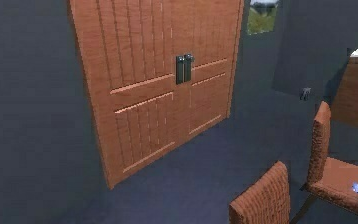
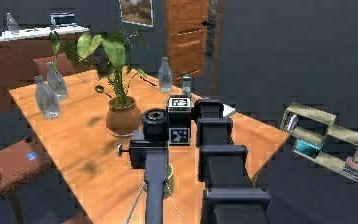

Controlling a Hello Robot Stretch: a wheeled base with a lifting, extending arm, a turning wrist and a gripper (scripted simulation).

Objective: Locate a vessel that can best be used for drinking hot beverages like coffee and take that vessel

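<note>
- One end effector [image 2: 145, 150] sits at the far end of the arm [image 2: 222, 175], above the wooden desk [image 2: 87, 160] and just beside the potted plant [image 2: 120, 112]. Whether it is grasping anything cannot be told, because the pot and desk lie right behind it.
- Candidate vessel: a small greyish object [image 2: 187, 84] stands on the desk beyond the white marker squares [image 2: 179, 105], next to a clear bottle [image 2: 165, 72]. It is too small to confirm as a mug, and the cup-like vessel partly hidden behind the end effector is judged the likeliest target.
- Two further bottles [image 2: 55, 78] stand near the desk's left side. Being clear glass, they are judged unsuitable for hot drinks.
- Arm placement: it reaches out across the desk, presumably to bring the end effector within range of the cup-like vessel.
- Base placement: the forward view faces a wooden double door [image 1: 157, 80] and chairs [image 1: 337, 165]. The base therefore stands side-on to the desk, which suits a sideways-reaching arm.
</note>
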